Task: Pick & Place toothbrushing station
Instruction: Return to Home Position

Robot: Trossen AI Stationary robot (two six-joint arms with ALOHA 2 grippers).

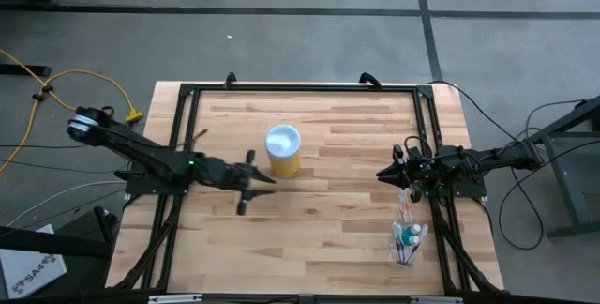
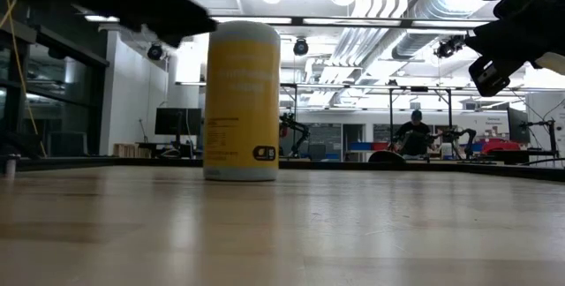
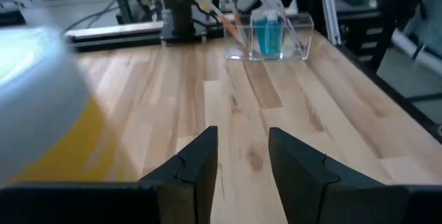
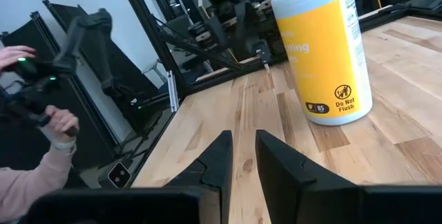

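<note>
The toothbrushing station is a clear plastic holder standing on its base near the table's right near corner. In it are teal bottles and thin toothbrushes that lean out over its rim. My left gripper is open and empty, well above the table, left of its middle, beside a yellow canister, with its fingers pointing toward the holder. My right gripper hovers at the right side, on the far side of the holder. It is empty, with a narrow gap between its fingers.
A yellow canister with a white lid stands upright mid-table, and also shows in the low view and the right wrist view. A black frame rims the table. A person's hands work a controller beyond the near edge.
</note>
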